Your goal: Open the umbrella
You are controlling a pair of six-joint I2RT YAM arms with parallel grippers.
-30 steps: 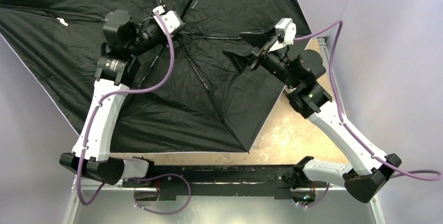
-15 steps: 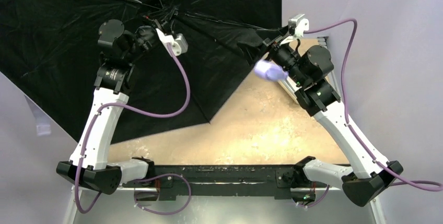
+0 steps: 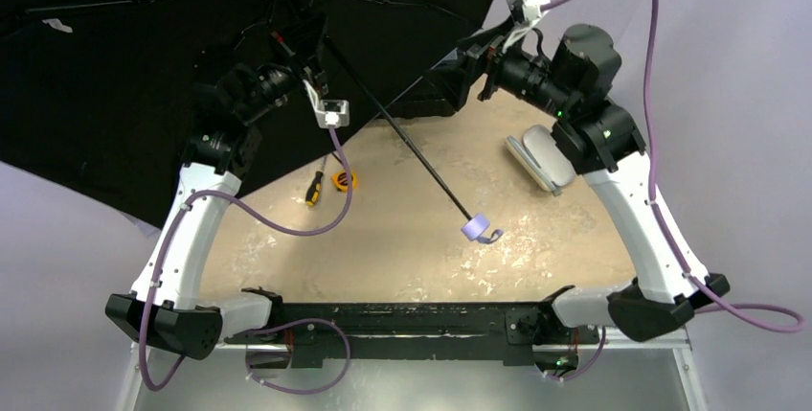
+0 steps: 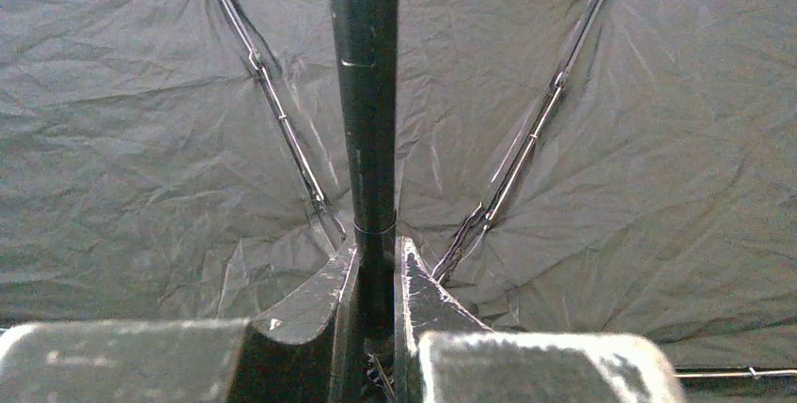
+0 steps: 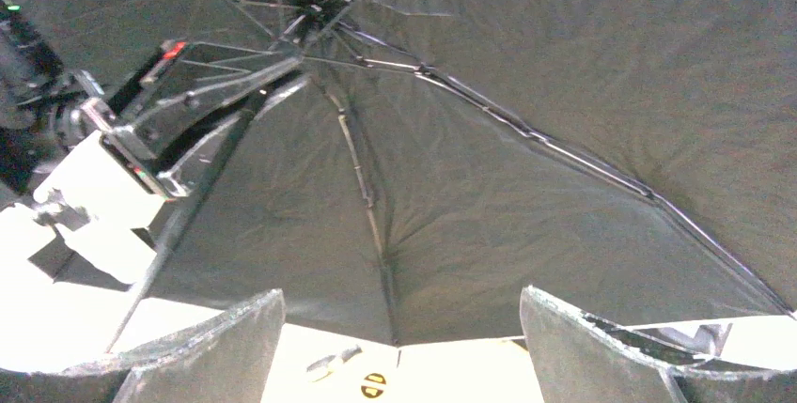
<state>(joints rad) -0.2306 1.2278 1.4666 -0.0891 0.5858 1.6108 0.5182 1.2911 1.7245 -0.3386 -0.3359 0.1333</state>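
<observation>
**Opened umbrella (image 3: 144, 66), tilted over the far-left part of the table (image 3: 431, 272).**
The left jaws are clenched on the thin black shaft (image 4: 367, 93) just beneath the spread canopy (image 5: 526, 140). The shaft slants down to the small handle (image 3: 476, 229) over the table's middle. The right jaws stand wide apart, grasping nothing, facing the canopy's black underside.

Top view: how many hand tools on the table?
2: a screwdriver and a small yellow tape measure, side by side on the table, just off the edge of the open umbrella. The canopy may hide others.
</observation>
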